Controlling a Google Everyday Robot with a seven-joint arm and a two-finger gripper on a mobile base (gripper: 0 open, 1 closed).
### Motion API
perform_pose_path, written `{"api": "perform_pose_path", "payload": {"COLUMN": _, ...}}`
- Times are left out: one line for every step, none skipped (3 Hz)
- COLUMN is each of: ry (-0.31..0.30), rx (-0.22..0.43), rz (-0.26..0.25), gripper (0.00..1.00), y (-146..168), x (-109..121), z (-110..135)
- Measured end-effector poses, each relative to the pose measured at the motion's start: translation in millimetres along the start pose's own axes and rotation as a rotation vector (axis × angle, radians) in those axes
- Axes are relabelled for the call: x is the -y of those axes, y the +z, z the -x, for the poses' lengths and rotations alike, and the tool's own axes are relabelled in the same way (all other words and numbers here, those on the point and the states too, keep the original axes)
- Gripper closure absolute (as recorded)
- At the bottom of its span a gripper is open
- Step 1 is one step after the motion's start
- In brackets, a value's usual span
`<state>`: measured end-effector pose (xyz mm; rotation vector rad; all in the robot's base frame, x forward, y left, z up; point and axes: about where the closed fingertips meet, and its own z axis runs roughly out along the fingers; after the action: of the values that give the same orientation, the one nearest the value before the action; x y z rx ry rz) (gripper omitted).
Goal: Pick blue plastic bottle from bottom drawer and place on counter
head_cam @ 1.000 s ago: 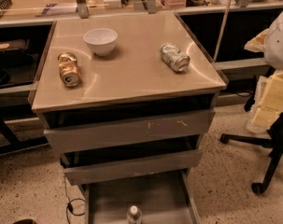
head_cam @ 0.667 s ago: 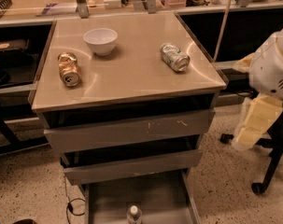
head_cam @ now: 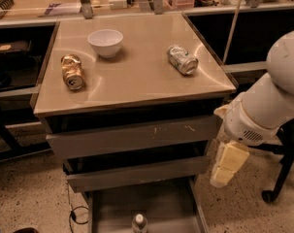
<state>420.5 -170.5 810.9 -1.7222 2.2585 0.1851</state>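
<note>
The blue plastic bottle (head_cam: 139, 223) stands in the open bottom drawer (head_cam: 166, 205) at the lower edge of the view; only its white cap and shoulders show. The beige counter (head_cam: 137, 76) tops the drawer cabinet. My gripper (head_cam: 226, 165) hangs from the white arm at the right of the cabinet, level with the second drawer front, above and to the right of the bottle and apart from it. It holds nothing that I can see.
On the counter lie a gold can (head_cam: 72, 72) at the left, a white bowl (head_cam: 106, 42) behind it and a crushed silver can (head_cam: 182, 59) at the right. A long wooden bench (head_cam: 49, 6) runs behind. A chair base (head_cam: 275, 188) stands at the right.
My arm has swung in from the right edge, leftward and lower, so the gripper now hangs close to the cabinet's right side. The bottle and cans have not moved.
</note>
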Motion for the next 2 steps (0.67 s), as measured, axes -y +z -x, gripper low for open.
{"api": "perform_pose_path", "payload": {"ry": 0.092, "rx": 0.086, "rz": 0.148, "gripper": 0.0, "y": 52.6, "x": -11.9, "z": -2.8}}
{"api": "perform_pose_path", "payload": {"ry": 0.092, "rx": 0.086, "rz": 0.148, "gripper": 0.0, "y": 52.6, "x": -11.9, "z": -2.8}}
